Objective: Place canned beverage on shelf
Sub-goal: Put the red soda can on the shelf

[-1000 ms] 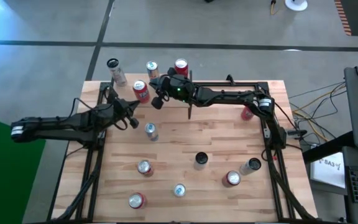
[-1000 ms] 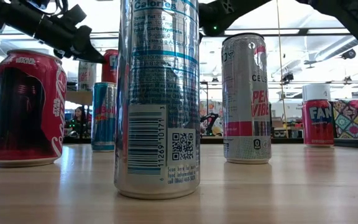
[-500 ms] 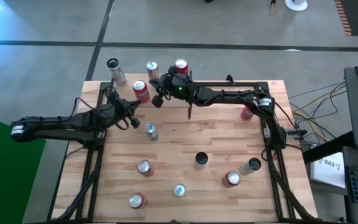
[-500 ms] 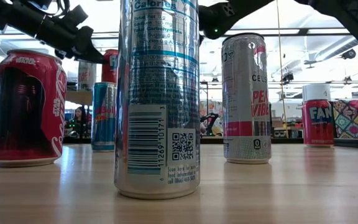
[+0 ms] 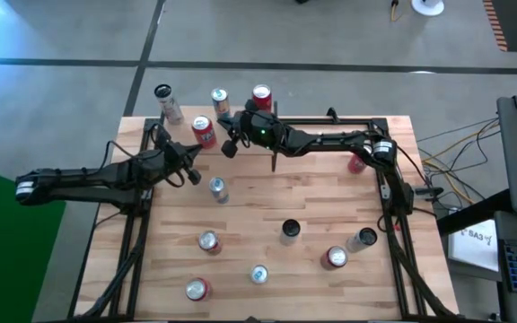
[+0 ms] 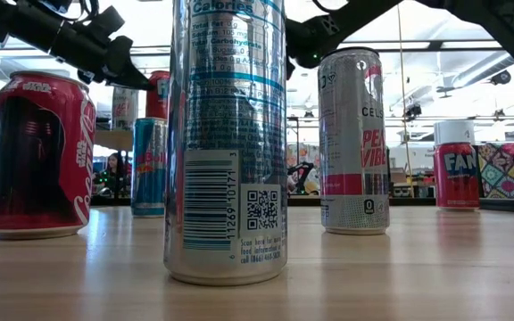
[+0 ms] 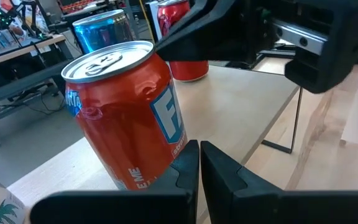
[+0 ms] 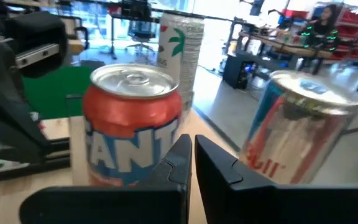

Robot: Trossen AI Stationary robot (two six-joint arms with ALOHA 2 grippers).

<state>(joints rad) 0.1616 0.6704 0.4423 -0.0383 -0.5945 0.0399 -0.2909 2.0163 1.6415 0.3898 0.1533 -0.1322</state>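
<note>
1. Left pincer [image 5: 195, 178]: fingers together, nothing held. It sits just beside the orange Fanta can [image 5: 204, 132] on the shelf [image 5: 240, 136] at the table's [image 5: 267, 224] far edge; the left wrist view shows the can [image 7: 126, 121] right ahead of the closed tips.
2. Shelf load: Fanta can, a blue can [image 5: 220, 99], a red can [image 5: 261, 95] and a pale tall can [image 5: 165, 103], all upright in the far-left corner area.
3. Right pincer [image 5: 230, 144]: fingers together, empty, hanging over the shelf close to the Fanta can, which its wrist view shows straight ahead [image 8: 132, 124].
4. Step, my read: a can looks placed and both arms are between picks. Neither is carrying.
5. Next move needs: back off the shelf without knocking the cans, spread the fingers, go for a can on the table, e.g. the silver one [image 5: 218, 189] nearest the left pincer.
6. Pose: left arm reaches in low from the table's left side; right arm stretches across the far edge from the right.
</note>
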